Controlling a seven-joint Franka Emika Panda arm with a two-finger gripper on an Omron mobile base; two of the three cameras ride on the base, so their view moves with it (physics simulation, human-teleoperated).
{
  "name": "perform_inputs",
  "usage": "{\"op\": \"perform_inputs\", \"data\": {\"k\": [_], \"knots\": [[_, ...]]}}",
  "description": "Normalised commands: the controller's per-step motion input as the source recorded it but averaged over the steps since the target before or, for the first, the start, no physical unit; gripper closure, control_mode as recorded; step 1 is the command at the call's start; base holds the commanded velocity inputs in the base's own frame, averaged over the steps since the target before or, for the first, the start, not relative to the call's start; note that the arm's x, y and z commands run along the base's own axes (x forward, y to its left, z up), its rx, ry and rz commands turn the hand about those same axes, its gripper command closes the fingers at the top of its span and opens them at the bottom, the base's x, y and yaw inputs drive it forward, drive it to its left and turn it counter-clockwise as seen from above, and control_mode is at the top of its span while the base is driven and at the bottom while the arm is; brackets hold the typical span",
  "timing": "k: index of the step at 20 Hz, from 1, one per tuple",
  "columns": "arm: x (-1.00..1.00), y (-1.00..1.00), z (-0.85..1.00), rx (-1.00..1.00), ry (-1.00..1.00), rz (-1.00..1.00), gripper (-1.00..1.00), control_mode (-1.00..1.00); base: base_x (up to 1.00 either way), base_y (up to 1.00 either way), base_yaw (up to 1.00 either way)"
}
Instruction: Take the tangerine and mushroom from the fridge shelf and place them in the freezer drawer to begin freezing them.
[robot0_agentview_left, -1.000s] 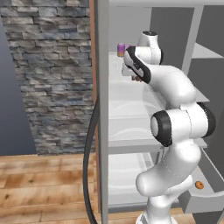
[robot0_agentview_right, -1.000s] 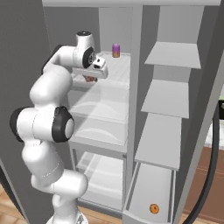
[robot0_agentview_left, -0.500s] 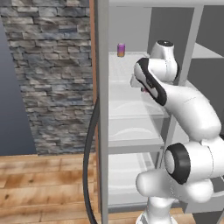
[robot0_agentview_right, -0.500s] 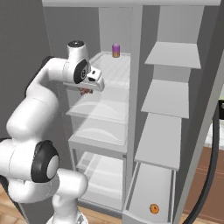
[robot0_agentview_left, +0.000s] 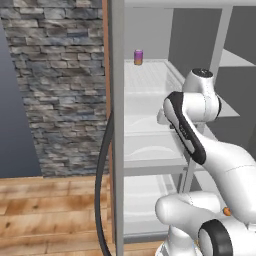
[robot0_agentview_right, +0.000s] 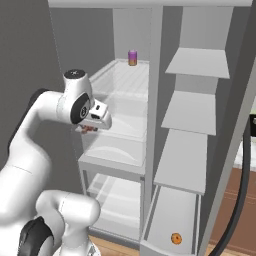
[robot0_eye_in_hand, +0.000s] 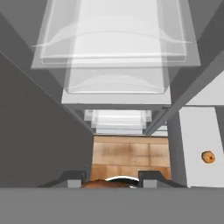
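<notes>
The mushroom (robot0_agentview_right: 89, 129) is being grasped between the two fingers of the gripper (robot0_agentview_right: 90, 128); in the right base view it is being seen as a small reddish-brown lump tucked under the white hand, and in the hand view a brown curved top (robot0_eye_in_hand: 106, 184) is being shown between the dark finger tips (robot0_eye_in_hand: 71, 177).

The hand is being held in front of the translucent shelves (robot0_agentview_right: 117, 145) of the fridge, outside their front edge and not yet over the freezer drawer (robot0_agentview_right: 175, 224).

The freezer drawer is being shown pulled out at the foot of the right-hand column, below the flat grey shelves. The tangerine (robot0_agentview_right: 175, 238) is being seen lying inside it, near its front wall; in the hand view the same fruit (robot0_eye_in_hand: 208, 157) is being seen on the drawer's pale floor.

A purple can (robot0_agentview_right: 132, 57) is being shown standing at the back of the top shelf, well above the drawer.
</notes>
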Motion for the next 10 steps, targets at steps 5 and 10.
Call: {"op": "perform_inputs", "data": {"k": [5, 10], "knots": [[-0.63, 0.0, -0.27, -0.01, 0.18, 0.0, 1.0, -1.0, 0.0, 0.0, 0.0], [0.0, 0.0, 0.0, 0.0, 0.0, 0.0, 1.0, 1.0, -0.06, 0.0, 0.0]]}}
